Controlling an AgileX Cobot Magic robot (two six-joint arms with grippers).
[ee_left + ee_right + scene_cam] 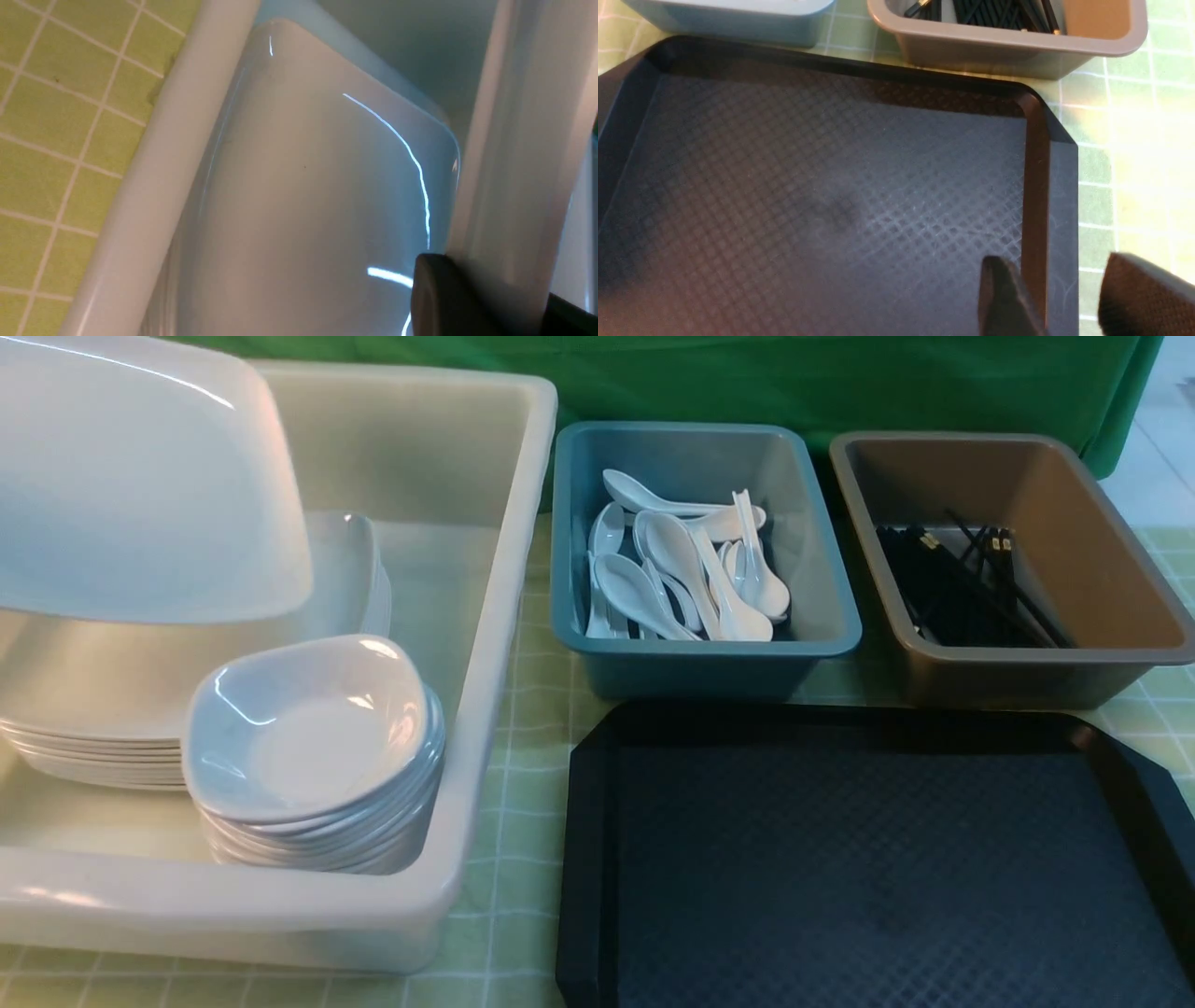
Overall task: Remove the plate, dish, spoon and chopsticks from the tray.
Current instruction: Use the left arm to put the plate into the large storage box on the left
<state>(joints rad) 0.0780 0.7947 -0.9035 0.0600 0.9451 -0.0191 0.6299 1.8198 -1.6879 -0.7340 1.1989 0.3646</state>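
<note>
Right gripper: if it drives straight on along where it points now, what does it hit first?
Probably the tray. The right gripper has its jaws apart either side of the tray's raised side rim, so that rim comes first. Depth is unclear; nothing else shows in the way.

No legible text, label, brand or number anywhere in these three views.

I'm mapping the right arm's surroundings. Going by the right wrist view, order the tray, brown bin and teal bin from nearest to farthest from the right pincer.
1. tray, its rim right under the right pincer.
2. brown bin, past the tray's far edge.
3. teal bin, farther off, diagonally across the tray.
</note>
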